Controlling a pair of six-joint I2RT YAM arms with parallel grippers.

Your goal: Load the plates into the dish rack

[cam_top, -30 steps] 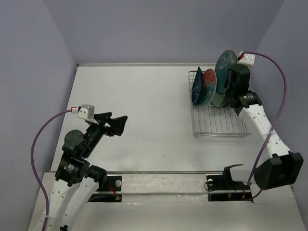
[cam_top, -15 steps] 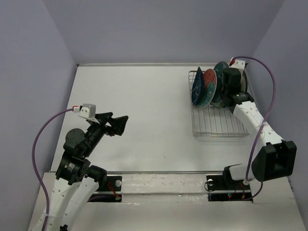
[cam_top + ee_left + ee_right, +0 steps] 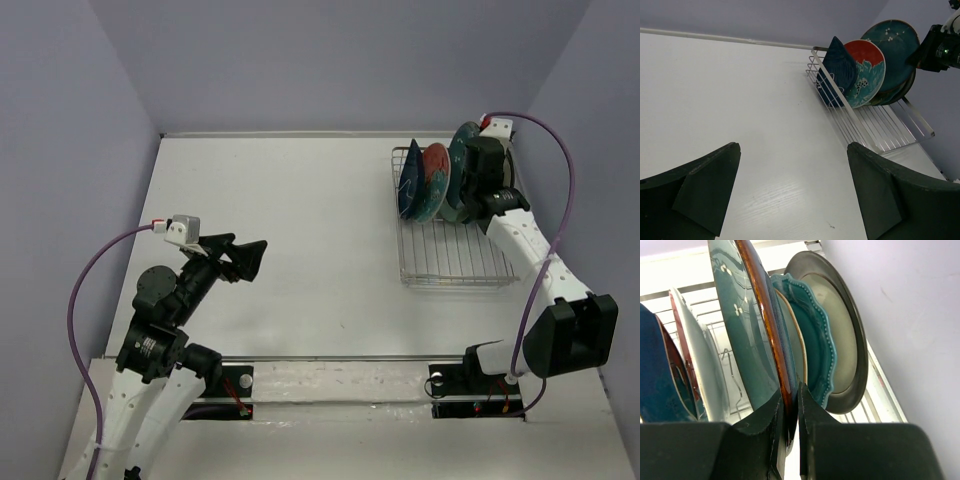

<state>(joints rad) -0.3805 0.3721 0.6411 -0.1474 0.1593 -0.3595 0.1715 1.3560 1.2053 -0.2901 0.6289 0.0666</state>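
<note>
The dish rack (image 3: 455, 262) stands at the table's back right. In its far end a navy plate (image 3: 408, 180) and a red floral plate (image 3: 433, 175) lean upright. My right gripper (image 3: 478, 172) is shut on the brown rim of a blue-teal plate (image 3: 740, 315), held upright in the rack behind the red one (image 3: 700, 370). Just behind it stand a cream plate (image 3: 796, 342), a teal scalloped plate (image 3: 816, 340) and a dark-rimmed plate (image 3: 842, 335). My left gripper (image 3: 245, 258) hovers open over the left of the table, holding nothing.
The rack's near half (image 3: 890, 132) holds only bare wires. The lilac right wall (image 3: 910, 315) runs close beside the rack and the last plate. White tabletop (image 3: 740, 100) stretches between the left gripper and the rack.
My right gripper has come down with the blue-teal plate, from tilted above the rack to upright among the other plates. The left arm has not moved.
</note>
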